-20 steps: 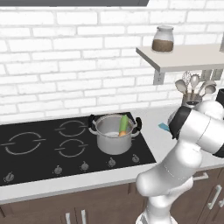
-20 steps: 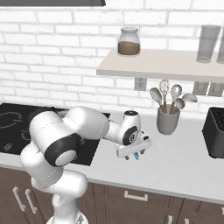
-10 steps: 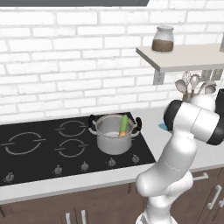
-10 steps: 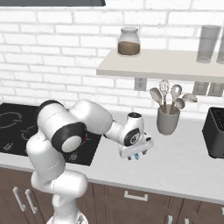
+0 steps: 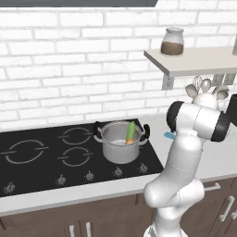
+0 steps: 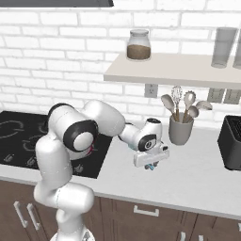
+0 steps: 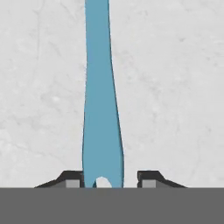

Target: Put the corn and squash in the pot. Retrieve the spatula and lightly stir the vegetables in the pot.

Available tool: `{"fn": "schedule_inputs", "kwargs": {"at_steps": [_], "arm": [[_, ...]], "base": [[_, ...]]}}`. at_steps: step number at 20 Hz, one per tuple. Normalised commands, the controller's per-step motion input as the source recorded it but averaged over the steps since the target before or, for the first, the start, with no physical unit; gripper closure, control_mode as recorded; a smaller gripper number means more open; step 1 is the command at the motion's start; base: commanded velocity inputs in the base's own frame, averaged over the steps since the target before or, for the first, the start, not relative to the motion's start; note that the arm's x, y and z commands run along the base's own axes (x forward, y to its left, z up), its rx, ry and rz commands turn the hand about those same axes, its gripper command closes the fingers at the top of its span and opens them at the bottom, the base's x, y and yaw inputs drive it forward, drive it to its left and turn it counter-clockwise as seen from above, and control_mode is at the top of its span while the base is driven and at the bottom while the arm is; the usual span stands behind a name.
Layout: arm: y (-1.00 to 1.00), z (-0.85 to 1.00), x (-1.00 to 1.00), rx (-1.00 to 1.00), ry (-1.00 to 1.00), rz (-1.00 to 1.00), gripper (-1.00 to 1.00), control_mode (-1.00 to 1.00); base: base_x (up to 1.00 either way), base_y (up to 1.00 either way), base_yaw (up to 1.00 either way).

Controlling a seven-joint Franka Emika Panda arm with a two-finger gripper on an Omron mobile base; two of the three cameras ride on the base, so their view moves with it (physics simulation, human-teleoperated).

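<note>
Low over a pale marbled counter (image 6: 202,174), gripper (image 7: 109,178) straddling the teal spatula (image 7: 99,87).

Fingertips (image 7: 73,178) set either side of the handle's wide end, left one touching, a sliver of counter showing before the right; grip impossible to confirm. Left of there on the black cooktop (image 5: 41,159), the steel pot (image 5: 121,141) with green and orange vegetables (image 5: 131,134) inside. Farther back, grey utensil cup (image 6: 180,130), wall shelf (image 6: 169,70) with jar (image 6: 139,45), white brick (image 5: 69,65).

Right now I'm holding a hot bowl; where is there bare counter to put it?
Bare counter lies in front of the utensil cup, between the claw and the toaster. It is crowded around the spatula under the claw.
</note>
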Motion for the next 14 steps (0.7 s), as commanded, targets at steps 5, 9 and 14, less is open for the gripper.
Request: {"fn": "schedule_inputs", "kwargs": {"at_steps": [5,9,14], "arm": [[0.0,0.28,-0.57,-0.04,-0.15,0.08,1.0,-1.0],[0.21,1.0,-0.93,-0.24,-0.36,0.23,1.0,-1.0],[0.6,1.0,-0.75,-0.49,-0.28,0.38,1.0,-1.0]], "base": [[0.0,0.0,0.0],[0.0,0.0,0.0],[0.0,0.0,0.0]]}}
